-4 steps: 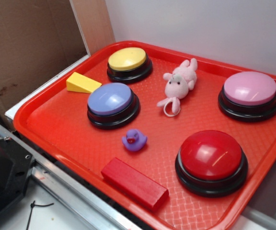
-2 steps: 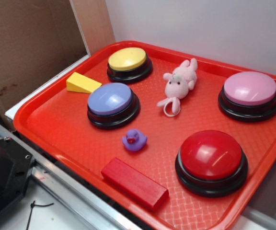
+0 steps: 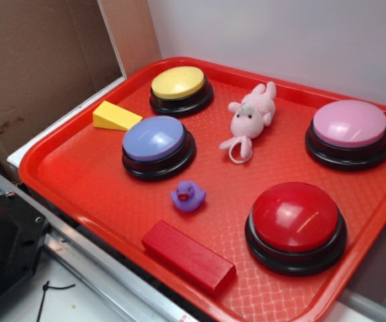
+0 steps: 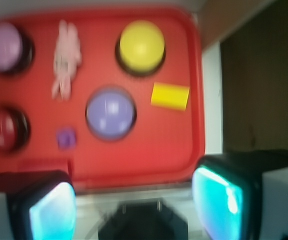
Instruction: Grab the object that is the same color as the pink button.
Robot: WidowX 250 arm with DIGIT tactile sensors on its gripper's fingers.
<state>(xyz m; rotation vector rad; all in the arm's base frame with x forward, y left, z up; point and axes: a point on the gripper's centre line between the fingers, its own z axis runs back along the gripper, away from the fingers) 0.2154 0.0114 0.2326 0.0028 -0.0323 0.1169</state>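
Red tray (image 3: 79,181) bearing all items. The pink plush animal (image 3: 249,118) lies near the tray's far side, between the yellow button (image 3: 178,83) and the pink button (image 3: 349,125), its looped cord toward the near edge. The pincer (image 4: 134,202), seen blurred in the wrist view, hangs off the tray's edge, jaws wide apart and holding nothing, well apart from the plush.

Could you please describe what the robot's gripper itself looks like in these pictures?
Only the wrist view shows it, and blurred. The gripper has two chunky fingers with black, rounded-rectangular outer shells and glossy turquoise inner pads. A dark, angular part of the mount sits low between them. No cables or markings can be made out. The exterior view does not show the gripper.
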